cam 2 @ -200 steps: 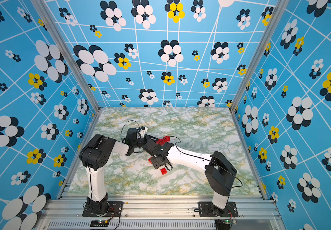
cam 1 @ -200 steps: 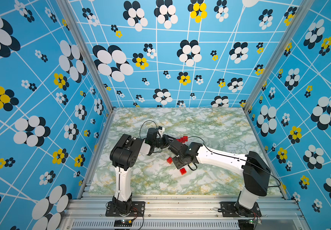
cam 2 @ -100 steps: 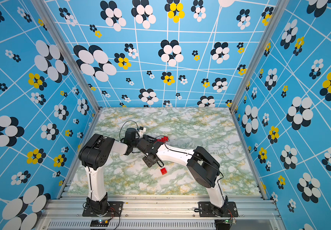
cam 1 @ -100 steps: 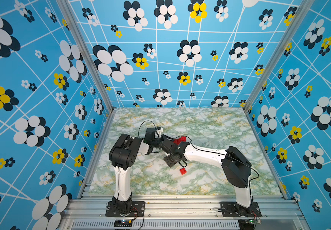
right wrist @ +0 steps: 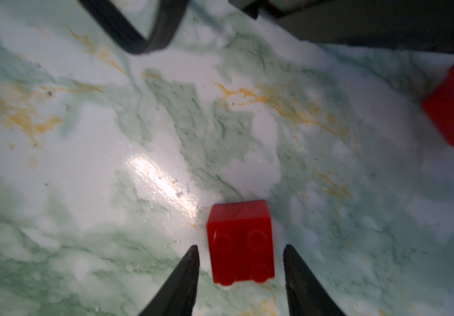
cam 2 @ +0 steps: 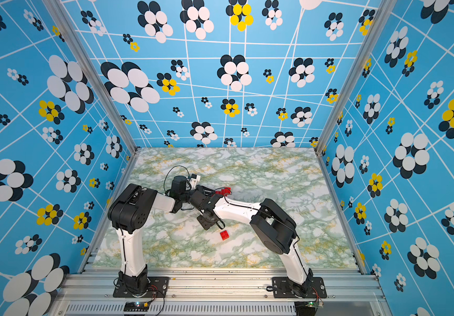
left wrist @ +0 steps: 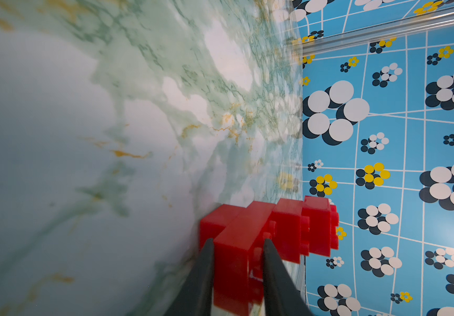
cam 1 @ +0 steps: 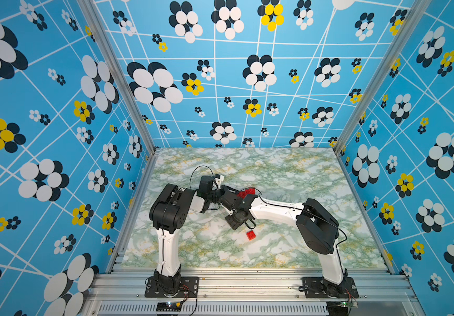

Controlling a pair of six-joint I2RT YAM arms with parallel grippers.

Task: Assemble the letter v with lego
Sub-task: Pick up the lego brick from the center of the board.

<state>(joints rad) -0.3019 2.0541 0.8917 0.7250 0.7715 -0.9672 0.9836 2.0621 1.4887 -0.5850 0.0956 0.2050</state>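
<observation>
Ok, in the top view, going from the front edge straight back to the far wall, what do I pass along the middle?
Metal front rail → loose red brick → joined red bricks → flowered back wall.

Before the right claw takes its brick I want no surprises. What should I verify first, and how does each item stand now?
1. The small red squarish studded plastic brick lies between the fingertips of the right claw: ok.
2. Right claw grips that brick: not ok, gaps show on both sides.
3. Studs face the right claw: ok.
4. The left claw shut on the stepped assembly of red bricks: ok.
5. Assembly clear of the green marbled tabletop: cannot tell.
6. The left arm and right arm clear of each other: cannot tell, wrists overlap in both top views.
</observation>
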